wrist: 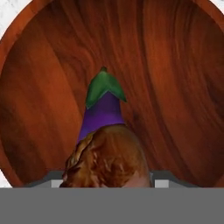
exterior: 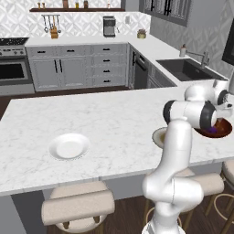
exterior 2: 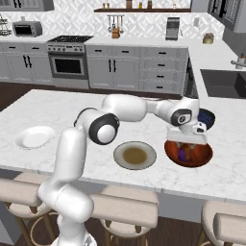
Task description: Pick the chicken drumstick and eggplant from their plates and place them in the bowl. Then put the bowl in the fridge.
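Observation:
The reddish-brown bowl (wrist: 175, 65) sits near the island's front right edge (exterior 2: 204, 156) (exterior: 224, 130). Inside it lies the dark purple eggplant (wrist: 105, 113) (exterior 2: 182, 153), green cap pointing away from the hand. My gripper (exterior 2: 188, 144) hangs just over the bowl, shut on the chicken drumstick (wrist: 107, 157), which hides the fingertips in the hand view and overlaps the eggplant's near end. The tan plate (exterior 2: 135, 155) lies bare just left of the bowl. The white plate (exterior: 69, 146) (exterior 2: 34, 137) lies bare far to the left. The fridge is out of view.
A small dark navy bowl (exterior 2: 207, 116) stands just behind the reddish-brown bowl. Stools (exterior: 77, 205) line the island's near edge. The sink (exterior: 187, 68) and the stove (exterior 2: 68, 60) sit on the far counters.

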Motion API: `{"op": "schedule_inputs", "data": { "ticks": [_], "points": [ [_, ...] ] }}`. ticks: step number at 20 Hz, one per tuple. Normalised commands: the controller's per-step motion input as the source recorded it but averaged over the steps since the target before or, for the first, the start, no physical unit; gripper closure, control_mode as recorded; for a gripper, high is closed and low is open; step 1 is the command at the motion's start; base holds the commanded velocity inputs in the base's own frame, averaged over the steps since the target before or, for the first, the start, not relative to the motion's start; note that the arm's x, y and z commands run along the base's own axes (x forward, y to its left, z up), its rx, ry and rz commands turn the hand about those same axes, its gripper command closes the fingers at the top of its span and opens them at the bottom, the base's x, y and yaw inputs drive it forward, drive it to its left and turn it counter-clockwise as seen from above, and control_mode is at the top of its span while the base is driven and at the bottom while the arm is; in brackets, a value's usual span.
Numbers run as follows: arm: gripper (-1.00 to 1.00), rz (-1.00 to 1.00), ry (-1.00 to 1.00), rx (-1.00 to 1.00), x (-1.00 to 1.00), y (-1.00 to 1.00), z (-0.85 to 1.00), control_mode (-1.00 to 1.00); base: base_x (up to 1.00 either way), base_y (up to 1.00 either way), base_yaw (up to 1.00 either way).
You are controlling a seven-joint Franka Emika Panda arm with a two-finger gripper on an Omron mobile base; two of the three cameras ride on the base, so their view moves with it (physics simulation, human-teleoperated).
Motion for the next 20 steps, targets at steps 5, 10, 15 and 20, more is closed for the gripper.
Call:
{"op": "schedule_inputs", "data": {
  "ticks": [5,10,15,20],
  "points": [
    [-1.0,0.0,0.0,-0.01,0.0,0.0,-0.14,-1.0,0.0,0.0,0.0],
    [-1.0,0.0,-0.06,-0.02,-0.06,0.05,0.0,-1.0,0.0,0.0,0.0],
    [-1.0,0.0,-0.13,-0.04,-0.18,0.09,0.06,-1.0,0.0,0.0,0.0],
    [-1.0,-0.01,-0.14,-0.14,-0.06,0.63,0.19,-1.0,0.0,0.0,0.0]
  ]
}}
